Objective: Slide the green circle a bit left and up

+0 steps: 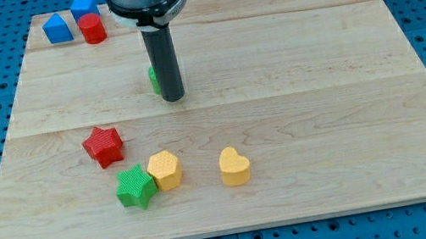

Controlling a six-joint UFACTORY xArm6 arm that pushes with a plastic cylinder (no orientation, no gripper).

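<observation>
The green circle (153, 79) is mostly hidden behind my rod; only a sliver of green shows at the rod's left edge, in the upper middle of the board. My tip (173, 98) rests on the board right against the green circle's right and lower side. The rod hangs from the arm at the view's top.
A red star (103, 145), a green star (136, 187), a yellow hexagon (164, 170) and a yellow heart (234, 166) lie low on the wooden board (318, 77). A blue triangular block (56, 28), a blue block (83, 6) and a red cylinder (92, 29) sit at the top left.
</observation>
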